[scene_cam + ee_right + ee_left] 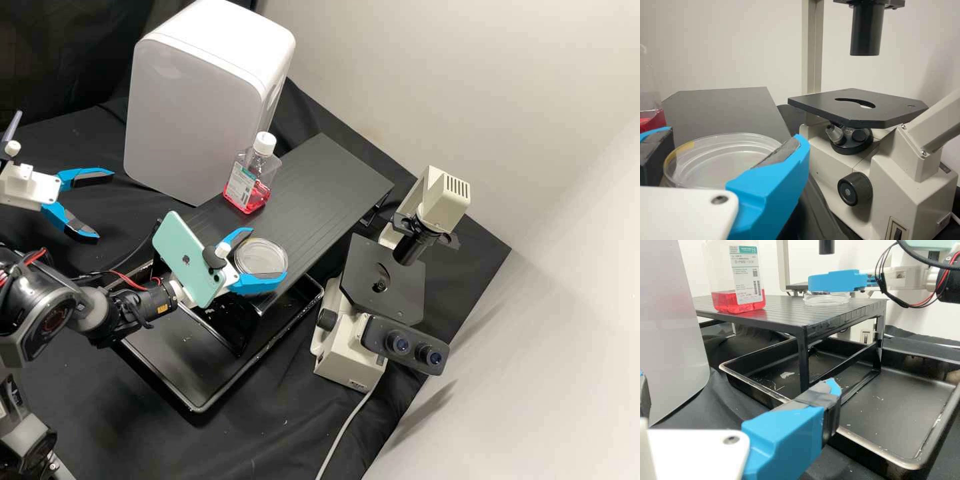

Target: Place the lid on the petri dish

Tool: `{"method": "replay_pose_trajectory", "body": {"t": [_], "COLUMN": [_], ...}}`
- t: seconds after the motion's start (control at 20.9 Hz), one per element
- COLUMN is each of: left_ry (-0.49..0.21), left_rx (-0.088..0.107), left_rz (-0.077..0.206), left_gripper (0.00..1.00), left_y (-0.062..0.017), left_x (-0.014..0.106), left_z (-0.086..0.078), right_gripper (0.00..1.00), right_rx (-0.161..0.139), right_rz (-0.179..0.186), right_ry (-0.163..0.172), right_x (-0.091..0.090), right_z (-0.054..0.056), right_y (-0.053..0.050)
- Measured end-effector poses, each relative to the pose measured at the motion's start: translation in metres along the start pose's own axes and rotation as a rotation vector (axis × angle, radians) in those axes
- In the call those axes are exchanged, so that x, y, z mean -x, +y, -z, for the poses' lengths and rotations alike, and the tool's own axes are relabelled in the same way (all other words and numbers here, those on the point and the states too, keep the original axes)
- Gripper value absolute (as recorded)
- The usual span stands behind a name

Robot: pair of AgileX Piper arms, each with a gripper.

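At the frame's left edge, the left gripper (90, 203) is hanging above the bench with its blue fingers spread. Near the centre, the right gripper (267, 255) is pinching the clear lid of the petri dish (261, 260), which is sitting on the black shelf (320, 193). A microscope (373, 293) is standing at the right.

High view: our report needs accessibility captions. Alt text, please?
The right end effector grips the lid of a petri dish on a black shelf, near a flask of red liquid. The left end effector hangs open; a microscope stands beside the shelf.
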Motion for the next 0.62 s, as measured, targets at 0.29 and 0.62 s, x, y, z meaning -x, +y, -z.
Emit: {"method": "replay_pose_trajectory", "body": {"t": [0.29,0.62], "left_ry": [0.000,0.000], "left_rx": [0.000,0.000], "left_rz": [0.000,0.000], "left_gripper": [1.00,1.00], "left_y": [0.0000,0.0000], "left_x": [0.000,0.000], "left_z": [0.000,0.000], "right_gripper": [0.00,0.00], "right_rx": [0.001,0.003], "right_rz": [0.002,0.018], "right_ry": [-0.009,-0.013], "right_x": [-0.004,-0.011], "right_z": [-0.001,0.000], "right_y": [-0.003,-0.011]}}
